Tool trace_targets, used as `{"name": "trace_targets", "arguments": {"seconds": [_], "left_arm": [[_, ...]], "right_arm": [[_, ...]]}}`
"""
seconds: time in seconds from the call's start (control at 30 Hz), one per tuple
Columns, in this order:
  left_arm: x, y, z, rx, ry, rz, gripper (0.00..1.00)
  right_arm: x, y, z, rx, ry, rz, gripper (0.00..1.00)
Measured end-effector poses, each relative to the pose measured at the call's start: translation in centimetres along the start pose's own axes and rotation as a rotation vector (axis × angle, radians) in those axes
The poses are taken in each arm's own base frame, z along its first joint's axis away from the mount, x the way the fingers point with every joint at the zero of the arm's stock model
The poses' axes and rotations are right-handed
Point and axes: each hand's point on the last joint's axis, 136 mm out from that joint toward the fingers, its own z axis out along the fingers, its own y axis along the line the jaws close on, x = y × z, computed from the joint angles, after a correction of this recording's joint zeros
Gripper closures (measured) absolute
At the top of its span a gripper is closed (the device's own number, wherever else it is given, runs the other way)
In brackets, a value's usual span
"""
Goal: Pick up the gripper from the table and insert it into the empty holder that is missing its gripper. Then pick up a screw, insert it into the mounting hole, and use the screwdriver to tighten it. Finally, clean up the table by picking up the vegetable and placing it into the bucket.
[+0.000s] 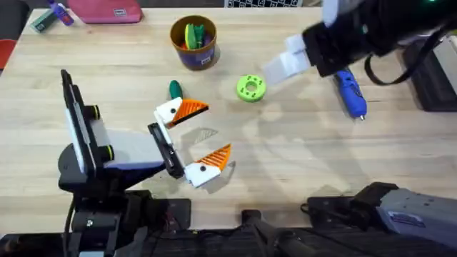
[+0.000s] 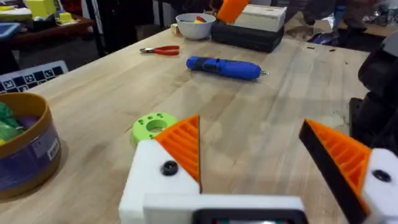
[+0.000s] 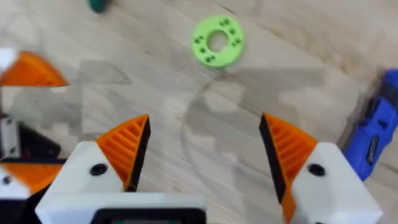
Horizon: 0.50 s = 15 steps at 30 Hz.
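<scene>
My left gripper (image 1: 214,130) rests low over the table's middle, open and empty. Both of its white holders (image 1: 171,112) (image 1: 200,171) carry an orange ridged gripper finger (image 2: 183,146) (image 2: 339,155), each with a dark screw head (image 2: 169,167) in the mounting hole. The blue screwdriver (image 1: 350,93) (image 2: 224,67) (image 3: 373,130) lies on the table at the right. My right gripper (image 1: 285,63) (image 3: 205,124) hangs high between the screwdriver and a green disc, open and empty. The dark green vegetable (image 1: 175,89) (image 3: 97,5) lies just behind the left gripper. The bucket (image 1: 193,41) (image 2: 22,146) stands at the back, with colourful items inside.
A light green disc (image 1: 250,87) (image 2: 153,126) (image 3: 217,40) lies between the bucket and the screwdriver. Red pliers (image 2: 160,50), a white bowl (image 2: 196,25) and a dark box (image 2: 249,34) sit along the table's right side. A pink pouch (image 1: 107,11) lies at the back left.
</scene>
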Motion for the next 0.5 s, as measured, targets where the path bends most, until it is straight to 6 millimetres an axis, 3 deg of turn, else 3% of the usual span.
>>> {"name": "trace_targets", "arguments": {"seconds": [0.23, 0.33, 0.5], "left_arm": [[0.0, 0.0, 0.0, 0.0, 0.0, 0.0, 0.015], [0.0, 0.0, 0.0, 0.0, 0.0, 0.0, 0.015], [0.0, 0.0, 0.0, 0.0, 0.0, 0.0, 0.014]], "right_arm": [[4.4, -3.7, 5.7, 0.055, 0.123, 0.131, 0.007], [5.4, -4.6, 6.4, 0.068, 0.153, 0.165, 0.008], [4.8, -6.2, 6.3, 0.089, 0.119, 0.219, 0.008]]}}
